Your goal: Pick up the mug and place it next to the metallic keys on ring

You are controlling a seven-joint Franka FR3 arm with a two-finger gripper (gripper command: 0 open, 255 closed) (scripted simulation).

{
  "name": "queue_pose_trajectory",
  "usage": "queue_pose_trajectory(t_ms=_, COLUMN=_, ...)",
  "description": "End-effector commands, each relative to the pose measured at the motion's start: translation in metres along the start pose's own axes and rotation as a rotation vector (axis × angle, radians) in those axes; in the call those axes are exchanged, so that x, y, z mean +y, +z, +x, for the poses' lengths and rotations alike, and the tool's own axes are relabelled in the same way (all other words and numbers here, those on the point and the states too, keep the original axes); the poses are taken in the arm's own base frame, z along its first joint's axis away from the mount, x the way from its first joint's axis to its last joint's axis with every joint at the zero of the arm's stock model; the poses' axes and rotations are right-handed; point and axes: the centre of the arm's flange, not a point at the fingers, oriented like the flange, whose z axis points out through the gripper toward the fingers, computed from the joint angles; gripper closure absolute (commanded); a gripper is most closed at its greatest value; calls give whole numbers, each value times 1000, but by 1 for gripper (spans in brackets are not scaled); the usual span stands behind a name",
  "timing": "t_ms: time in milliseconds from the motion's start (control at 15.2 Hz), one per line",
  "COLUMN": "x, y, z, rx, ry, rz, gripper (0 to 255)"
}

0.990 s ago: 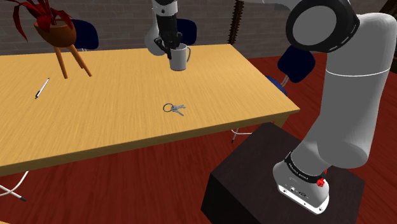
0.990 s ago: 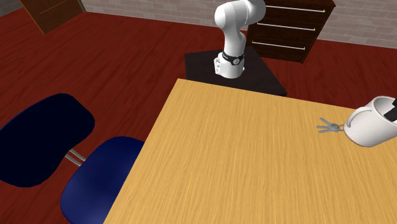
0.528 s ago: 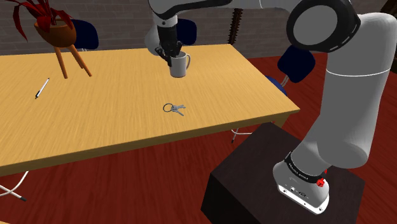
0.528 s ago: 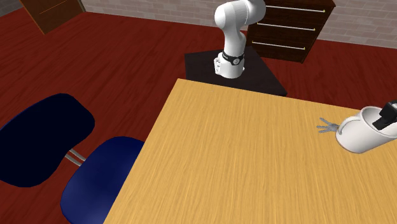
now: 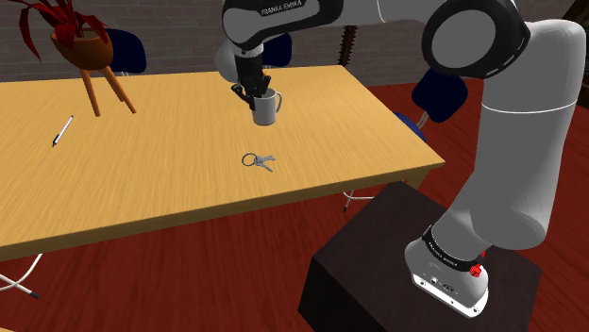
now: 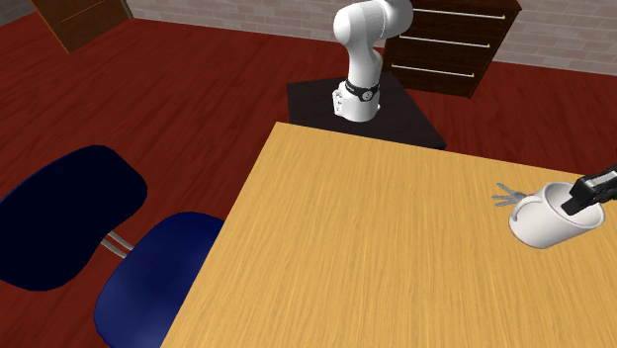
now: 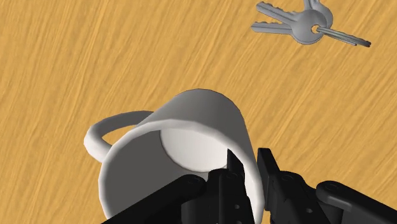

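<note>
— What has the gripper (image 7: 251,175) got?
— The white mug (image 7: 191,127). The black fingers pinch its wall at the rim, one inside and one outside. The mug is tilted over the wooden table (image 7: 63,63); I cannot tell if its base touches.
— And the keys (image 7: 308,25)?
— Flat on the table on their ring, near the mug but apart from it.
— Farther off?
— A pen (image 5: 61,131) lies well away toward the shoulder view's left. Beyond it a red plant (image 5: 83,47) stands in a pot on legs.
</note>
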Motion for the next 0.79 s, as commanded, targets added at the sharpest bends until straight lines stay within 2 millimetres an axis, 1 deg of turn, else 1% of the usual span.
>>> queue_pose_trajectory(t_ms=0, x=0, y=11, z=-1, rx=1, ry=0, rz=0, gripper=255)
queue_pose_trajectory(t_ms=726, x=-4, y=68, z=1, rx=1, ry=0, rz=0, gripper=255)
